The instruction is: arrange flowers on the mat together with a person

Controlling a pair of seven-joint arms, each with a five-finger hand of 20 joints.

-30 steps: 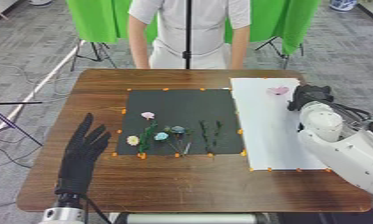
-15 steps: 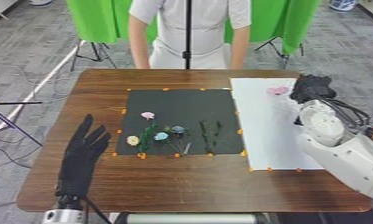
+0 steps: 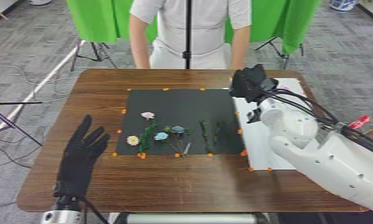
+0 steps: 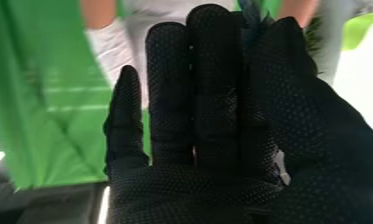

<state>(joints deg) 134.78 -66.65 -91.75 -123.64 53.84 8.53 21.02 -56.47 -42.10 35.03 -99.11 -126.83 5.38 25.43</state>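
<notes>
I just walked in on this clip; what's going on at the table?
The robot's right hand is at the far end, where the dark mat meets the white mat. Something bluish shows near its fingertips; whether it's gripped, I can't tell. Flowers lie on the dark mat, beside the left hand.

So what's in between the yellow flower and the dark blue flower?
In the head view, a leafy green stem and the light blue flower lie between the yellow flower and the dark blue flower.
</notes>
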